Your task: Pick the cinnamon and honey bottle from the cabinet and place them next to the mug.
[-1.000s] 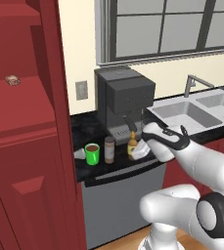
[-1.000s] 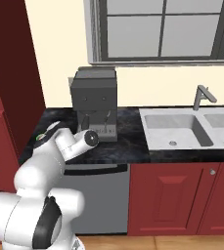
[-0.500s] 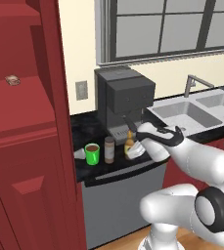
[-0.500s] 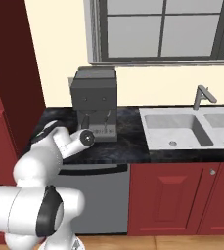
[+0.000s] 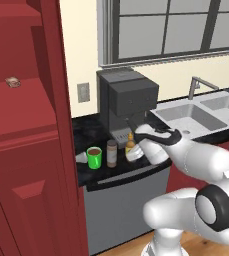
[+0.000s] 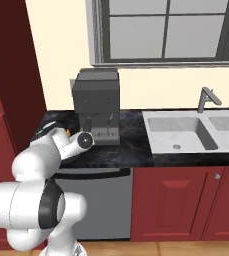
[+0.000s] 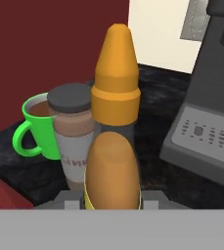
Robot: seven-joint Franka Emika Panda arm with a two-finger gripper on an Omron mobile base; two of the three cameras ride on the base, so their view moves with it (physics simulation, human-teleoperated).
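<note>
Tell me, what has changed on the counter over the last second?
The white arm has carried the small amber honey bottle with the orange nozzle cap leftward, closer to the brown spice jar with the grey cap. The jaws stay shut on the bottle. The jar, the bright green mug and the dark coffee machine have stayed where they were, as has the small pinkish lump on the red cabinet shelf.
</note>
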